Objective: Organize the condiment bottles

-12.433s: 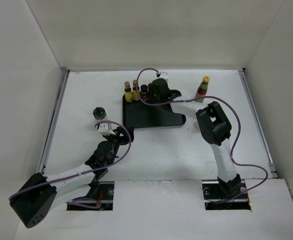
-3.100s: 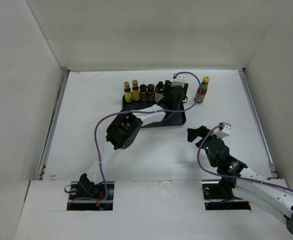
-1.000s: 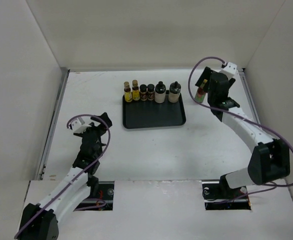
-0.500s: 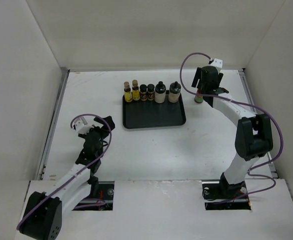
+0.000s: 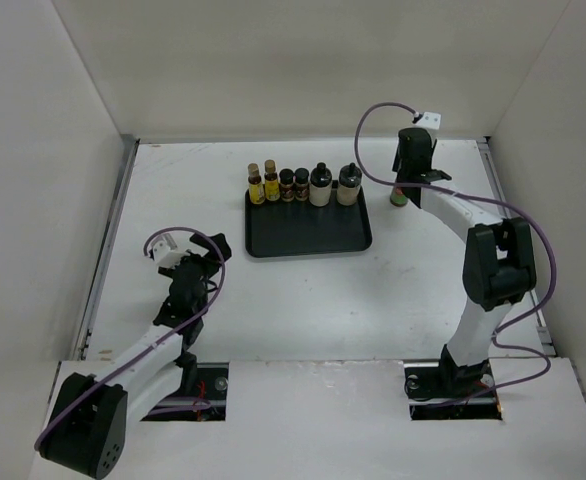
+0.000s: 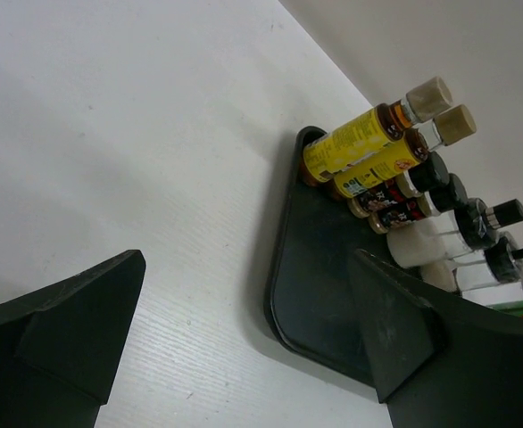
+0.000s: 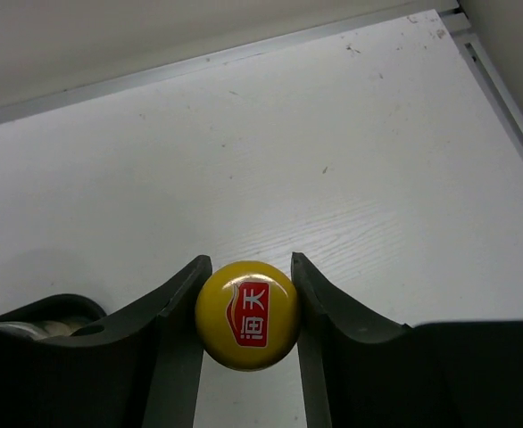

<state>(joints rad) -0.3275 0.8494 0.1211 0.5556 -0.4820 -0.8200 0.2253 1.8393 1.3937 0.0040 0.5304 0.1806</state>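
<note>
Top view: the red bottle (image 5: 398, 197) stands on the bench near the far right corner, just right of the black tray (image 5: 308, 235). The right gripper (image 5: 410, 165) sits over it & hides most of it; 1 s ago it was off to one side. Six other bottles (image 5: 302, 184) line the tray's far edge.

Left wrist view: the left gripper (image 6: 244, 348) is wide open, nothing in it.

Right wrist view: a round yellow cap (image 7: 246, 314) w/ a red label. The fingers (image 7: 177, 303) pinch it on both sides.

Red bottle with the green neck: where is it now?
Top view: the red bottle is right of the tray, its yellow cap clamped by the right end effector.
</note>
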